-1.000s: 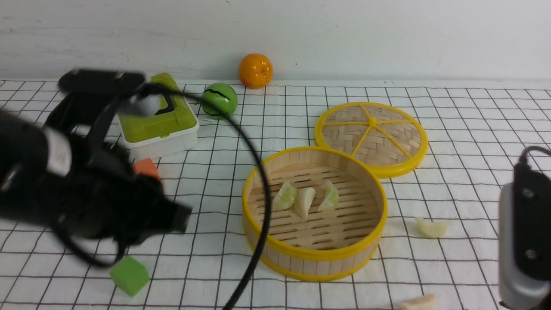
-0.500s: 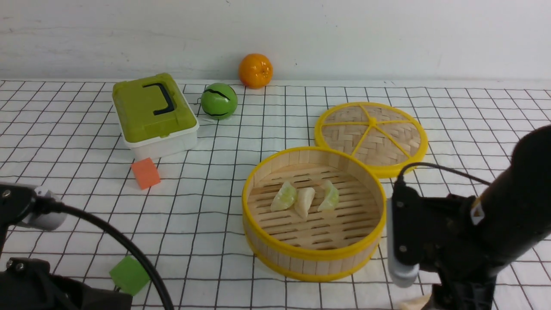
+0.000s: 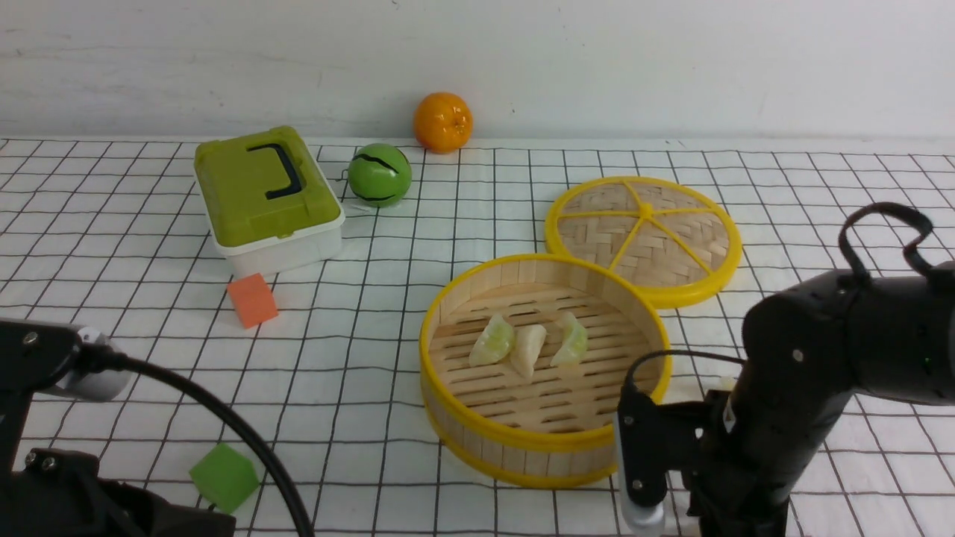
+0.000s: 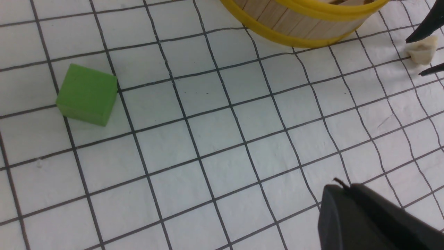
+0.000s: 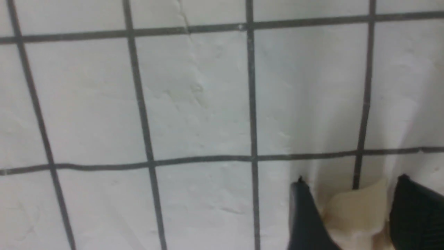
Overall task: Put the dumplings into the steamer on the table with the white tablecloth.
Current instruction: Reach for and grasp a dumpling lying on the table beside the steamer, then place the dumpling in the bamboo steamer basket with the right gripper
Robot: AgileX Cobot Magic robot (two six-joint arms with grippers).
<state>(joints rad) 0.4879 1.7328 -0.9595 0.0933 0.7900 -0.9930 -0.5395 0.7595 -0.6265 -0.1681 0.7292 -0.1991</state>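
The steamer [image 3: 545, 447] stands mid-table on the white tablecloth [image 3: 358, 350], its rim also showing in the left wrist view [image 4: 301, 31]. Three dumplings [image 3: 528, 347] lie side by side on its slatted floor. A further creamy dumpling [image 5: 357, 208] lies on the cloth just in front of the steamer, also seen from the left wrist [image 4: 422, 52]. My right gripper [image 5: 351, 178] is down around it, open, one finger [image 5: 305, 215] touching it and the other [image 5: 416, 215] just clear. The right arm [image 3: 791, 403] hides this spot in the front view. My left gripper [image 4: 341, 185] is shut and empty, low at the near left.
The woven yellow-rimmed lid [image 3: 643, 239] lies behind the steamer. A green-lidded box [image 3: 265, 195], a green ball [image 3: 380, 174] and an orange [image 3: 443, 121] sit at the back left. An orange cube [image 3: 253, 300] and a green cube [image 3: 224, 476] lie on the left side.
The left arm has pulled back from over the cubes on the left side to the near left corner. The right arm has swung in from the right edge and come down over the near dumpling.
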